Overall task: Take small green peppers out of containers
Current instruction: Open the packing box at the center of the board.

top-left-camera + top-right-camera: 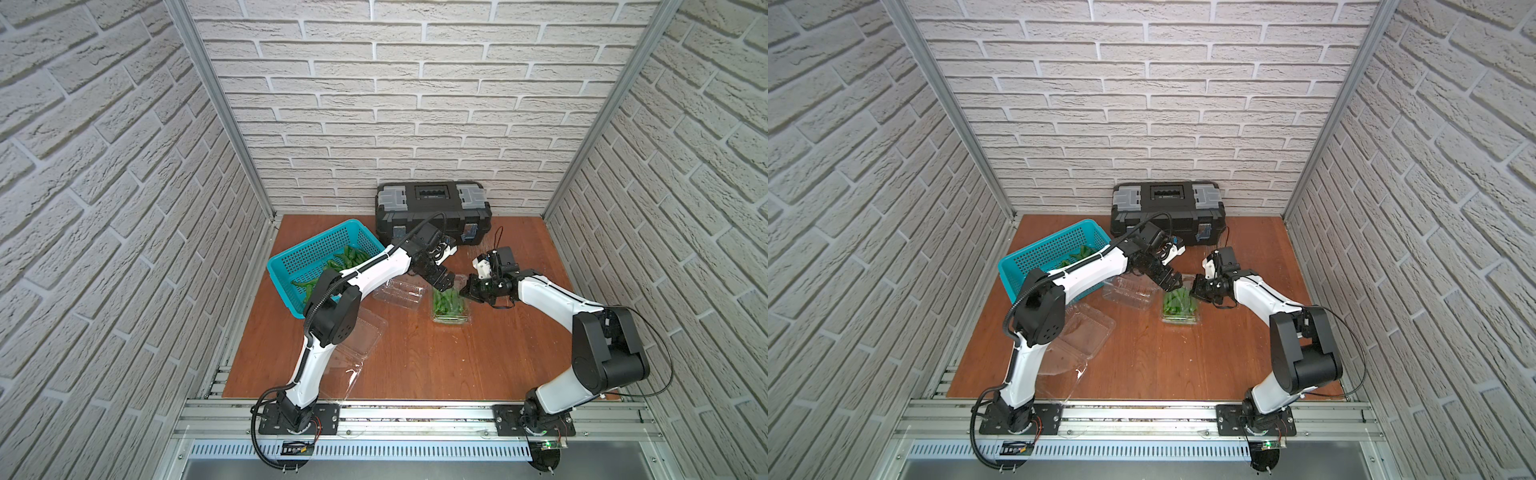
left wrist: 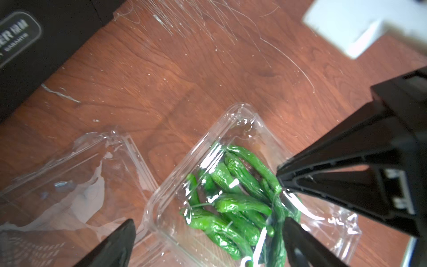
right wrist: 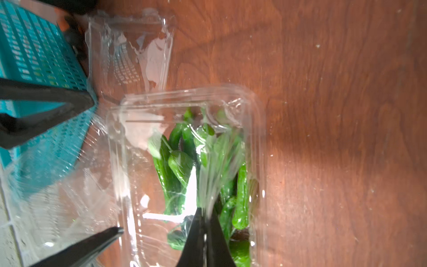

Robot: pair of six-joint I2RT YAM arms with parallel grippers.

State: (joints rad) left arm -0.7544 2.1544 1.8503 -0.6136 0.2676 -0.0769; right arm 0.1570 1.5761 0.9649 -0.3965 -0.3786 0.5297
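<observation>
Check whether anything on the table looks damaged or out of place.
Yes: clear film stretches in a wrinkled sheet off the pepper container, pinched in the shut right gripper. The empty container beside it looks crumpled, and pale streaks mark the table.

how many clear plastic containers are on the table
3: the pepper-filled container mid-table, an empty container between it and the teal basket, an open container partly hidden by the left arm.

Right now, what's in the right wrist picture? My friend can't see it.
The right gripper is pinched shut on clear plastic film over a clamshell container of small green peppers. The left gripper hangs open beside it, with an empty clamshell and a teal basket beyond, on a brown wooden table.
</observation>
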